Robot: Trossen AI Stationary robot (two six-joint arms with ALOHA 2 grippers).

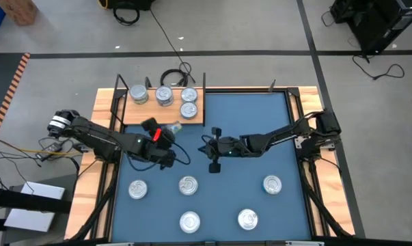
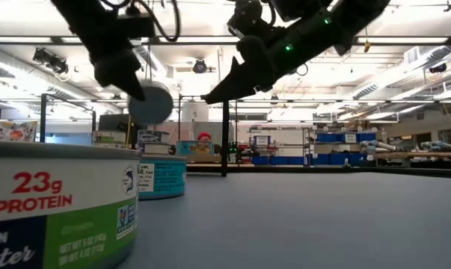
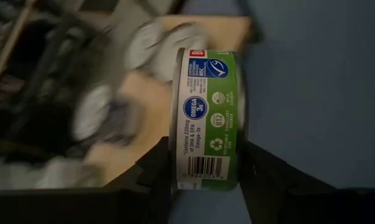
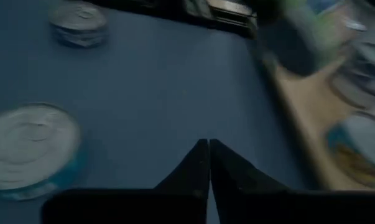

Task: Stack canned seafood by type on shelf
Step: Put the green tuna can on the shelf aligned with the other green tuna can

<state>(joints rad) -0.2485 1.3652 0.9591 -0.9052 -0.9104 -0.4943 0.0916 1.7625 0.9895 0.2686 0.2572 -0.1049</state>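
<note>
My left gripper (image 1: 170, 128) hangs above the blue mat just in front of the shelf (image 1: 151, 115), shut on a green-labelled tin (image 3: 207, 106). That tin also shows as a round disc (image 2: 151, 103) in the low view. The shelf is a wooden board with black uprights, and several silver tins (image 1: 164, 96) stand on it. My right gripper (image 1: 207, 146) is shut on nothing, raised over the middle of the mat, to the right of the left gripper. Its fingertips (image 4: 209, 152) meet. My left gripper pinches the tin between its two fingers (image 3: 155, 171), one on each flat face, near the rim at the barcode (image 3: 206, 167). The fingers slant down from the table's left. The tin stands on edge, its label band facing the wrist camera, lifted clear of the mat.
Several more tins stand on the mat (image 1: 294, 157) nearer the front: (image 1: 137, 188), (image 1: 188, 184), (image 1: 272, 184), (image 1: 189, 221), (image 1: 247, 219). In the low view, two labelled tins (image 2: 57, 202), (image 2: 161, 177) stand close to the camera. The mat's right half has tins on it too.
</note>
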